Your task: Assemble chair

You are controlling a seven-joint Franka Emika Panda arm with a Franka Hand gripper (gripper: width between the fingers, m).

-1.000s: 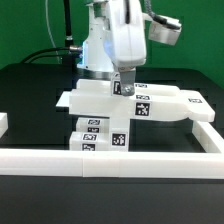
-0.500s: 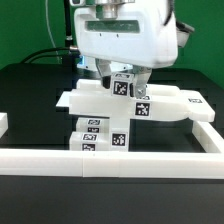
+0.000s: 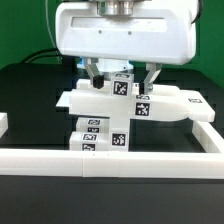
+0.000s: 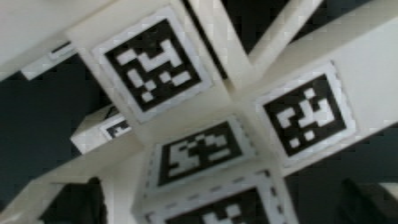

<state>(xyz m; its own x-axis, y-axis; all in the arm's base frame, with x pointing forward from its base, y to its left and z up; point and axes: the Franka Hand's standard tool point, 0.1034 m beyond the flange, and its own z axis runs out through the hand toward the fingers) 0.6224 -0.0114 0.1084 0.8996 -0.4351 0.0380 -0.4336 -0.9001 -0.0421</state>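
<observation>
Exterior view: gripper (image 3: 121, 76) straddles the tagged leg (image 3: 122, 84) above the chair (image 3: 130, 105); grip state open. Risk: misaligned push tilts the leg, shifting stacked parts.

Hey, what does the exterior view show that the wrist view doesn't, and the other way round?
Only the exterior view shows the gripper above the stacked chair parts, the white border rail and the black table. Only the wrist view gives a close look at a cluster of tags. Both show the tagged white chair parts.
</observation>
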